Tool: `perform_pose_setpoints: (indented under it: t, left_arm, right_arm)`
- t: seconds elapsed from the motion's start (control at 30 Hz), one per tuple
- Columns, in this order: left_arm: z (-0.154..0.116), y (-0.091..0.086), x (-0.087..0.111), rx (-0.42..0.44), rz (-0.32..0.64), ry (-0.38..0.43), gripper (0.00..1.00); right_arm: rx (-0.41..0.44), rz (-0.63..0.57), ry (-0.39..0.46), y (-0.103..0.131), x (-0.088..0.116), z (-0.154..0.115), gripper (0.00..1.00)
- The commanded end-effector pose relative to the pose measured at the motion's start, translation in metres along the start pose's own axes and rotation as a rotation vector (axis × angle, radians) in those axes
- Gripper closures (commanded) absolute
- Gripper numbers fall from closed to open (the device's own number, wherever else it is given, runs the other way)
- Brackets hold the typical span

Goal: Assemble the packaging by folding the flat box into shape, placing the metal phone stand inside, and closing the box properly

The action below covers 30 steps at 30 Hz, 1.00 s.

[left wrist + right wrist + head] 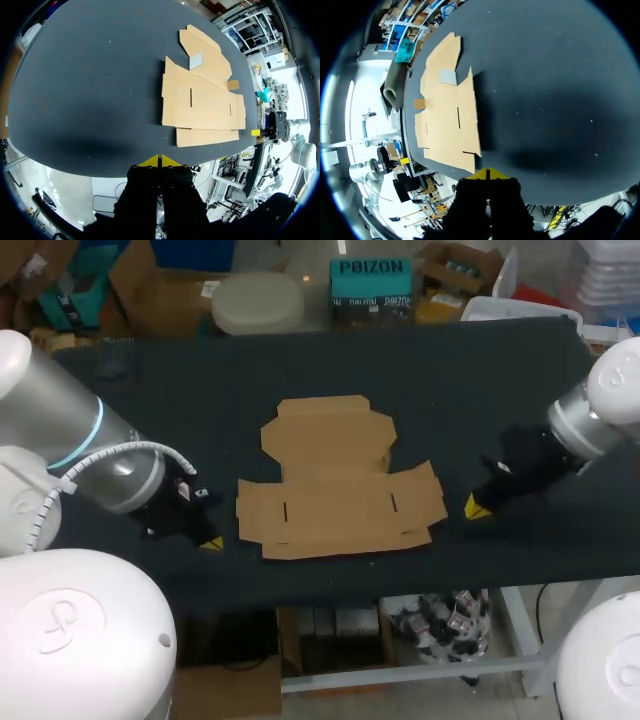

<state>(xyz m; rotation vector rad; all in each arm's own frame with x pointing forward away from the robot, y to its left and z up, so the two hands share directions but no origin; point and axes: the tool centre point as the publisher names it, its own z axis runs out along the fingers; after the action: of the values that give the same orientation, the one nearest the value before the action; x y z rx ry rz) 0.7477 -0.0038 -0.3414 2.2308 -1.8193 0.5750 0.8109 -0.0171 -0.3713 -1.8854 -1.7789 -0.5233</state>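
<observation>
Here, flat box (335, 505) lying between left hand (211, 543), right hand (476, 507), both clenched, empty.

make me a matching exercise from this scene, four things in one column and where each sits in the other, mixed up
Things: 1 flat brown cardboard box; 2 left gripper; 3 right gripper; 4 small grey square piece.
Places: A lying on the cardboard; B off the box's right side; C middle of the black table; D by the box's left front corner.
Pairs: 1-C, 2-D, 3-B, 4-A.
</observation>
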Motion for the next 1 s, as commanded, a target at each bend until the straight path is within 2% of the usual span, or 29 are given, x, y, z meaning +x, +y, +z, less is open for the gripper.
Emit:
perform_pose_setpoints:
  t: [0.03,0.13,0.5,1.0]
  left_arm:
    - [0.006,-0.002,0.000,0.000,0.010,0.019,1.00]
    - [0.009,0.003,0.001,0.003,0.020,0.040,1.00]
    - [0.026,0.007,0.008,-0.030,0.017,0.026,1.00]
    - [0.047,0.003,0.010,-0.077,0.027,0.039,1.00]
  right_arm:
    - [-0.014,0.008,0.017,0.000,-0.002,0.008,1.00]
    - [-0.014,0.007,0.030,-0.003,-0.002,0.014,1.00]
    - [0.017,0.004,0.052,-0.012,-0.001,0.029,1.00]
    - [0.032,0.014,0.052,-0.008,0.003,0.055,1.00]
